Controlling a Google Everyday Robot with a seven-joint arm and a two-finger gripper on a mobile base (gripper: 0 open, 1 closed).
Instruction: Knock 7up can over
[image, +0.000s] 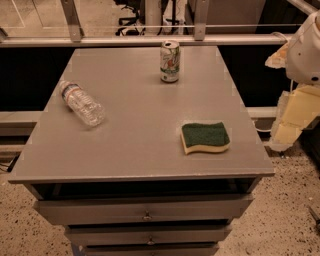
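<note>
The 7up can (169, 61) stands upright near the far edge of the grey table (140, 150), a little right of centre. It is whitish-silver with green markings and a silver top. My arm (306, 47) comes in at the right edge of the camera view, beyond the table's right side. My gripper (291, 119) hangs there, pale yellow, well to the right of the can and nearer to me. It touches nothing.
A clear plastic water bottle (82, 104) lies on its side at the table's left. A green and yellow sponge (205, 137) lies at the front right. Drawers (145, 210) sit under the tabletop. A metal rail (135, 41) runs behind the table.
</note>
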